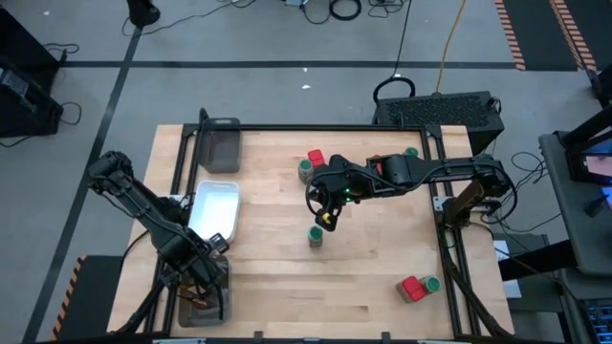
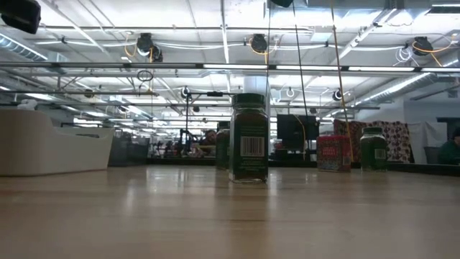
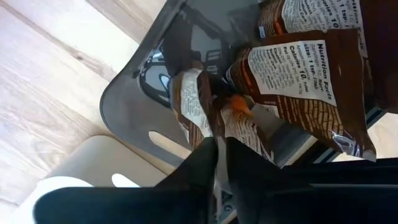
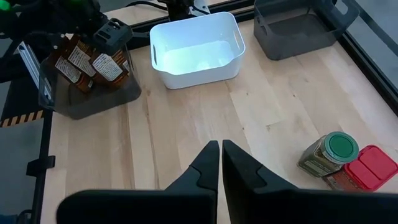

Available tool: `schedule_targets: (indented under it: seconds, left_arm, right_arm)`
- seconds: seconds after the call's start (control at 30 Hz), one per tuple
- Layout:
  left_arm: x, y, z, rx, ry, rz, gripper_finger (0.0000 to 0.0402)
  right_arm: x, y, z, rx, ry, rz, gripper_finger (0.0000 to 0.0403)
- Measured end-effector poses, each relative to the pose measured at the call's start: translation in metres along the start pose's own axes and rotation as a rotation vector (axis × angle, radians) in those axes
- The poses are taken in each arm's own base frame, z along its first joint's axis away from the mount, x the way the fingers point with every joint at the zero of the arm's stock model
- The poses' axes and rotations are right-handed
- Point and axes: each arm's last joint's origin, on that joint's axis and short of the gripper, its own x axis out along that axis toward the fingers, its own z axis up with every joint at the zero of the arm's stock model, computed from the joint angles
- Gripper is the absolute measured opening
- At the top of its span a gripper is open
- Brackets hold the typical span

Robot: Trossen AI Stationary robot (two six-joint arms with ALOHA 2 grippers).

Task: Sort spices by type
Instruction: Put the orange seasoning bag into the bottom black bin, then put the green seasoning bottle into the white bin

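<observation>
Brown-orange sachets stand in the grey plastic tray at the table's near-left corner. My left gripper is over that tray, shut on one sachet. My right gripper hovers shut and empty above mid-table, just far of a lone green-lidded jar, which stands upright. A jar and a red box stand together farther back. Another jar stands at the far right. A red box and a jar stand near right. My left gripper pinches a brown sachet by its thin edge between the two fingertips. The sachet reaches forward from the fingers into the grey tray among the other sachets. Whether its far end rests on the tray floor is hidden.
The white dish sits right beside the near-left tray, on its far side. A second grey tray stands at the far left. A black frame runs around the table. Bare wood lies between the lone jar and the near-right pair.
</observation>
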Motion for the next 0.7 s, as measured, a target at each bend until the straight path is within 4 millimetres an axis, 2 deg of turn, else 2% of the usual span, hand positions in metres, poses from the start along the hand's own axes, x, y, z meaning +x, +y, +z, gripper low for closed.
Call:
schedule_targets:
  seconds: [0.13, 0.33, 0.57, 0.7]
  left_arm:
    - [-0.002, -0.001, -0.001, -0.002, 0.014, -0.003, 0.0080]
    - [-0.015, -0.003, -0.005, -0.007, 0.046, -0.008, 0.0122]
    - [-0.055, -0.011, -0.013, 0.026, -0.095, 0.013, 0.0139]
    - [-0.085, -0.014, -0.025, 0.030, -0.215, 0.149, 0.0139]
  right_arm:
    - [0.000, 0.000, 0.000, 0.000, 0.000, 0.000, 0.0000]
    - [0.000, 0.000, 0.000, -0.008, 0.001, -0.001, 0.0000]
    - [0.001, -0.006, 0.002, -0.001, 0.000, -0.014, 0.0000]
    - [0.001, -0.009, 0.003, -0.007, -0.002, -0.021, 0.0000]
